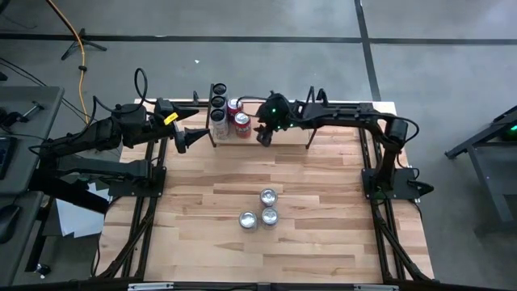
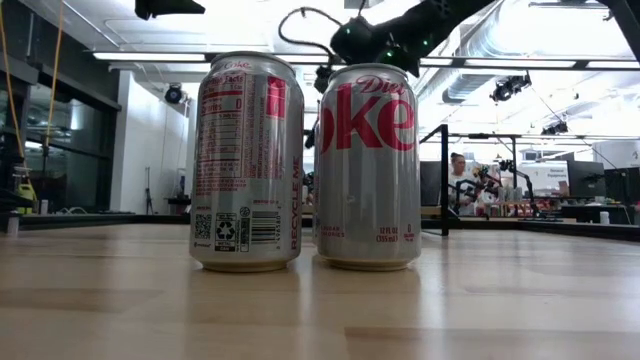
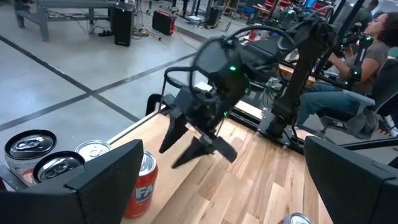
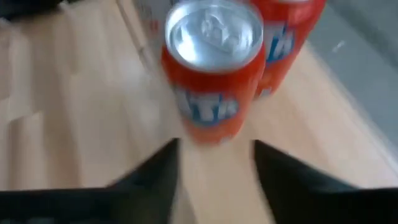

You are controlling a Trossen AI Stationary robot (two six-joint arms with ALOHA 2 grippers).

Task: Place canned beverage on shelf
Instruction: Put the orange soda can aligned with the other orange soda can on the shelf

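A red can (image 4: pixel 213 68) stands upright on the pale plank shelf (image 1: pixel 287 137) at the table's far edge, with a second red can (image 4: pixel 292 31) behind it and several dark-topped cans (image 1: pixel 218 103) to their left. My right gripper (image 4: pixel 214 146) is half open and closing just short of the nearer red can (image 1: pixel 241 124), fingers near the height of its top without touching. It also shows in the high view (image 1: pixel 265 133). My left gripper (image 1: pixel 184 139) is open and empty, left of the shelf. Three silver Diet Coke cans (image 1: pixel 262 210) stand mid-table.
In the low view, two of the Diet Coke cans (image 2: pixel 245 160) (image 2: pixel 368 165) stand close to the camera. The shelf's thin black uprights (image 1: pixel 308 144) stand beside my right arm. A seated person (image 3: pixel 367 56) is beyond the table's right side.
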